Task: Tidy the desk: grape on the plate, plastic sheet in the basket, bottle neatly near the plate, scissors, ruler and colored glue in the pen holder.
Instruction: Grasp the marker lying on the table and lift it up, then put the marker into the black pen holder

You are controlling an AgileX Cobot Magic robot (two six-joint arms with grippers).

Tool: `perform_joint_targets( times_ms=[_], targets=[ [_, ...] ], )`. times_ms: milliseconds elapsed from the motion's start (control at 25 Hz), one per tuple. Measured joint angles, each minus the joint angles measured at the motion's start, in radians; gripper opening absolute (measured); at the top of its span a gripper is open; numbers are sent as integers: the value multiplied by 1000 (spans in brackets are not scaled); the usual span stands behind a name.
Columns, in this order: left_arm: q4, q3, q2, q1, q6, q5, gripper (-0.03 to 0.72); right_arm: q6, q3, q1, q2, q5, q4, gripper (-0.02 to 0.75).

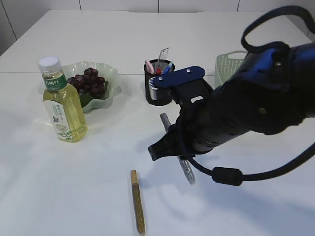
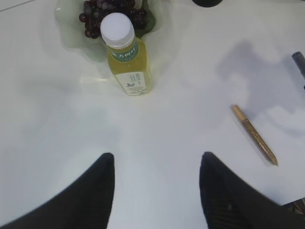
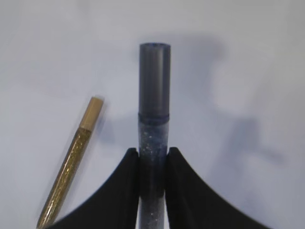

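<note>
Right wrist view shows my right fingers (image 3: 152,164) clamped on the silver glitter glue tube (image 3: 154,90) above the counter (image 3: 248,57), left fingers (image 2: 157,186) wide and empty; gripped low, it may tilt and miss the crowded pen holder (image 1: 158,89).

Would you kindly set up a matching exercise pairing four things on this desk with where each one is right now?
Things:
1. grapes
2. gold glue pen
3. silver glue pen
4. bottle

Places:
A. lying loose on the table
B. standing in front of the plate
C. between the right gripper's fingers
D. on the plate

Pairs: 1-D, 2-A, 3-C, 4-B
</note>
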Motion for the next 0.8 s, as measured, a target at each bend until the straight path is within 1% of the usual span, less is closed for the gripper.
perform_joint_targets(
  times_ms=[200, 320, 560, 800],
  targets=[
    [12, 0, 0, 0, 0, 0, 415, 6, 22, -10, -15, -166, -173, 154],
    [12, 0, 0, 0, 0, 0, 415, 6, 0, -41, -15, -231, -229, 154],
    [29, 0, 0, 0, 0, 0, 415, 7, -140, -148, 37, -324, -285, 154],
    [68, 0, 0, 0, 0, 0, 415, 7, -374, -242, 160, -380, -312, 154]
  ],
)
